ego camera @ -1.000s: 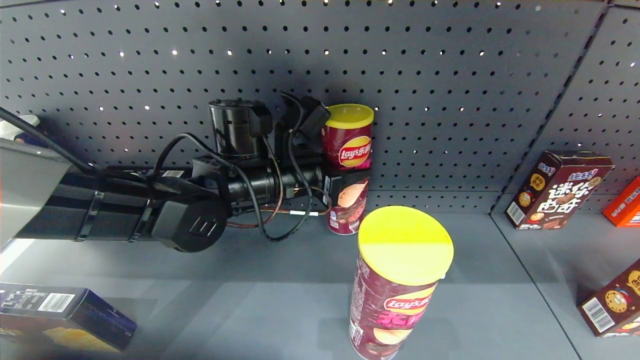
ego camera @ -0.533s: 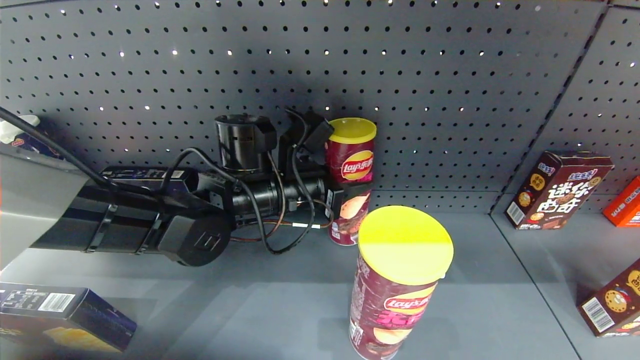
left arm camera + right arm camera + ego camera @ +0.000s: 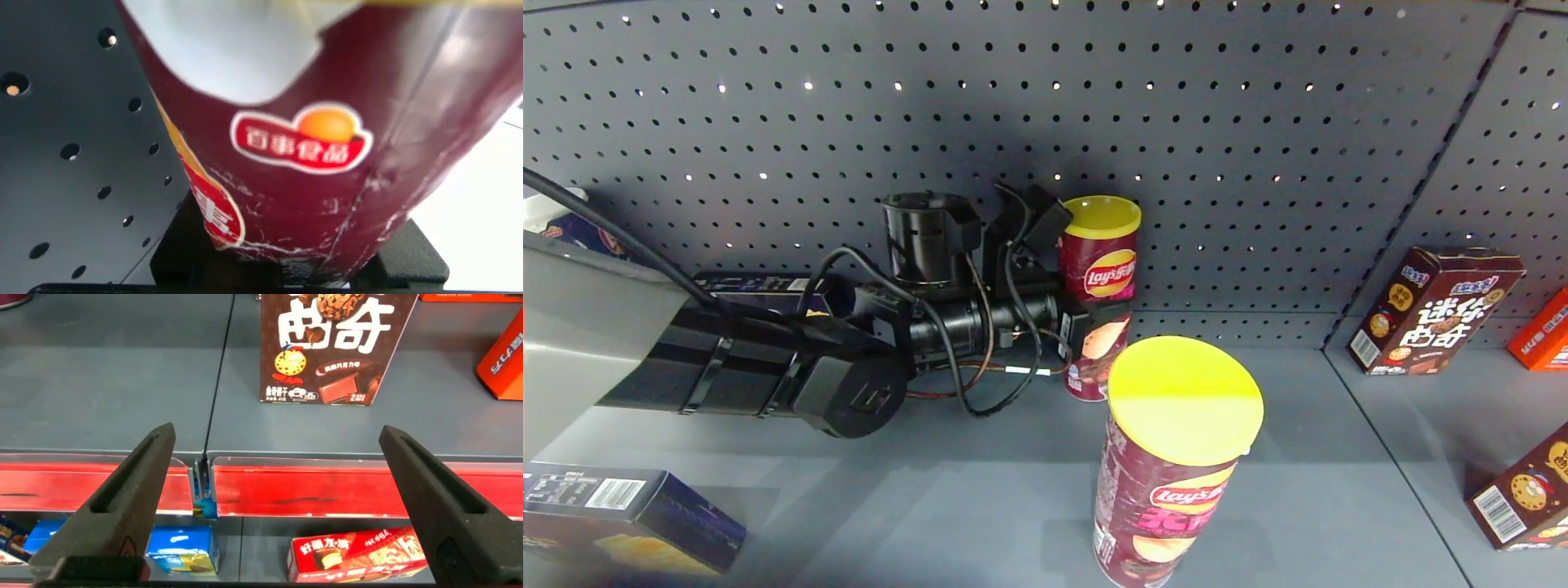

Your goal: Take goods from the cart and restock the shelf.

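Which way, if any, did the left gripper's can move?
Yes: the chip can in the left gripper dropped down the pegboard toward the shelf.

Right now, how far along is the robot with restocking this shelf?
Done: one chip can stands upright near the front of the shelf. In hand: the left gripper is opening around a second chip can at the pegboard wall, not yet fully released. The right gripper is open and empty. Left: letting go; how many goods remain I cannot tell.

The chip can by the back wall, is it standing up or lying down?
Standing up: the can has its yellow lid on top, left tool opening around its middle.
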`<state>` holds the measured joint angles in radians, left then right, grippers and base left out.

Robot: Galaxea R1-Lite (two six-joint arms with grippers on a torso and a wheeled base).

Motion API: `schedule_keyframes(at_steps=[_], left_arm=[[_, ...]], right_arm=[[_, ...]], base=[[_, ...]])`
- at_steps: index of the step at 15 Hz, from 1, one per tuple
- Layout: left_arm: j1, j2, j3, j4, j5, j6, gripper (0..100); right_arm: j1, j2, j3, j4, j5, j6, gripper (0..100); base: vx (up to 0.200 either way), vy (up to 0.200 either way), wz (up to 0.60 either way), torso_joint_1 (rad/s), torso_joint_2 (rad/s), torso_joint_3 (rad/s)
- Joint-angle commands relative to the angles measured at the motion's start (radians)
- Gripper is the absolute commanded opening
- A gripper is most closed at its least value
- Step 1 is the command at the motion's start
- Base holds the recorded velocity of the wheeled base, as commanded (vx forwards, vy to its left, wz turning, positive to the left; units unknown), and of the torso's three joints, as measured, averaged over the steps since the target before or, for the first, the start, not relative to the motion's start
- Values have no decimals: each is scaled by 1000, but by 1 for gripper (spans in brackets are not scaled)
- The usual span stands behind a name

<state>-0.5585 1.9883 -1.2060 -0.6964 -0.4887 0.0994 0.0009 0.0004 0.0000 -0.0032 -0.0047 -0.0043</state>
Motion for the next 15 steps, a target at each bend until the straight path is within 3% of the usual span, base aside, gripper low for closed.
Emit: schedule_keyframes(at_steps=[1,7,15], left_arm=[[-4,3,2,1,9,3,100],[-8,-28,23,-28,18,0,100],[19,-350,293,-60,22,2,100]], right_arm=[[1,0,0,0,0,0,100],[1,0,0,-1,0,0,100],[1,0,0,0,0,0,100]], base=[[0,0,0,0,0,0],[0,0,0,0,0,0],[0,0,0,0,0,0]])
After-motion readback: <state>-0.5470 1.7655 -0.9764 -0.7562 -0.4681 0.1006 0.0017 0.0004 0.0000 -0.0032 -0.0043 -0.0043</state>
